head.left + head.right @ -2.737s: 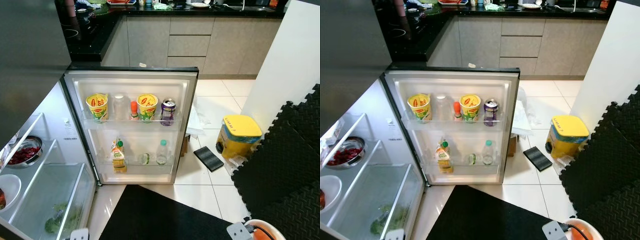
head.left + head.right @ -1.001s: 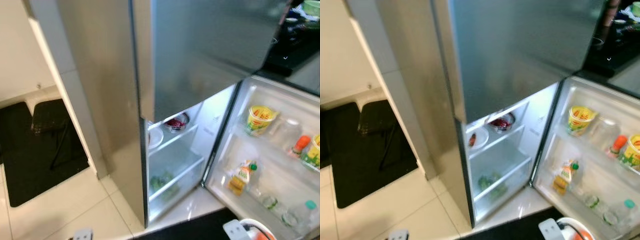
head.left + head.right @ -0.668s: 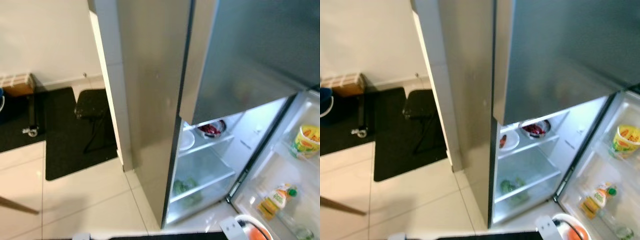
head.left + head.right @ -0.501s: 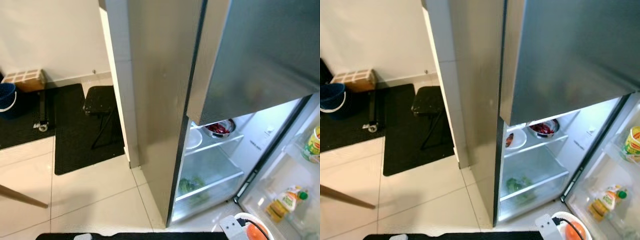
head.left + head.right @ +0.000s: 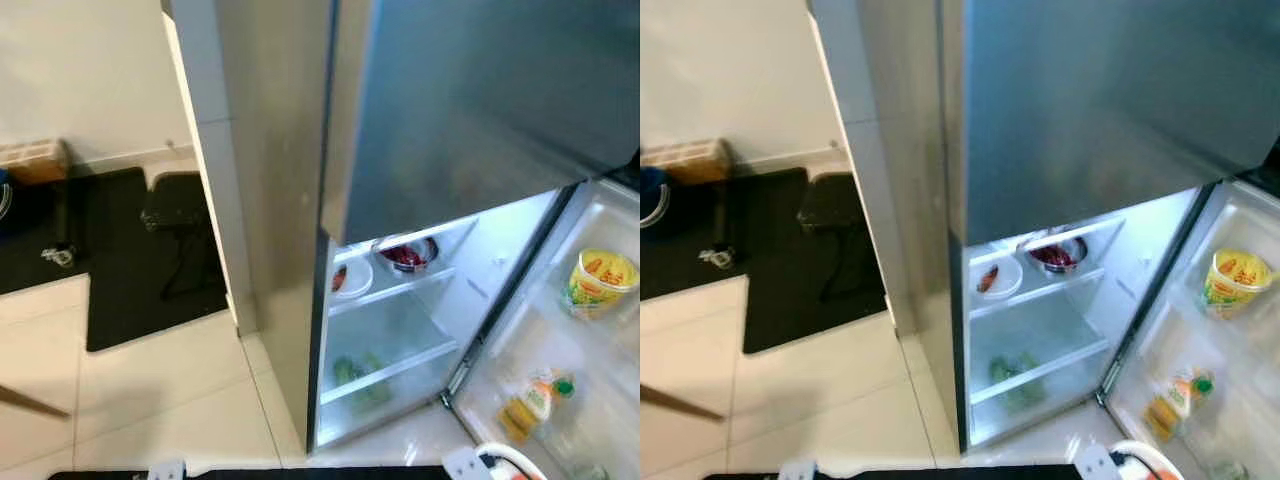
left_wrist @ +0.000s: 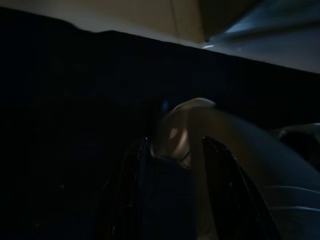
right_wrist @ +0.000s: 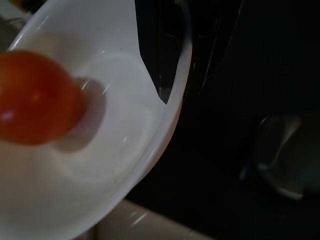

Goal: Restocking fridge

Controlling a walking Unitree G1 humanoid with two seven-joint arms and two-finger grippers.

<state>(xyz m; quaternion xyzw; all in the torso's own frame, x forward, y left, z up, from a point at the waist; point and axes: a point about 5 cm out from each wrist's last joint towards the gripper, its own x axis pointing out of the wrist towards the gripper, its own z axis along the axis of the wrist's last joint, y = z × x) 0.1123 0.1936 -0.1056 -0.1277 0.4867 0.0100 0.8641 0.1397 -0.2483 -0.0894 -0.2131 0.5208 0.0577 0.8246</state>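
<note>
The fridge (image 5: 290, 180) stands with its lower door (image 5: 560, 350) swung open toward four o'clock, the lit compartment facing the camera from the centre of the head views. On the upper shelf inside sit a small white plate (image 5: 997, 277) carrying a brownish piece of food and, just beside it toward three o'clock, a metal bowl (image 5: 1058, 256) of red food. Below them, leafy greens (image 5: 1012, 378) lie in the clear crisper drawer. In the door racks, a yellow noodle cup (image 5: 598, 282) stands on the higher rack at three o'clock, and a yellow bottle with a green cap (image 5: 528, 402) stands on the lower rack toward five o'clock. At the six o'clock edge of the head views, a white bowl (image 7: 100, 165) shows its rim; the right wrist view looks into it and finds an orange-red round fruit (image 7: 37, 97) resting against its inner wall. The right tool has one black finger over the bowl's rim, so it appears clamped on the bowl. The left tool (image 6: 175, 195) hangs over a black mat in the dark, its two fingers set apart with a pale, shiny object between them. Left of the fridge, at nine o'clock, a black floor mat (image 5: 130, 260) lies on the pale tiles with a dark folding stool (image 5: 172, 215) on it.
</note>
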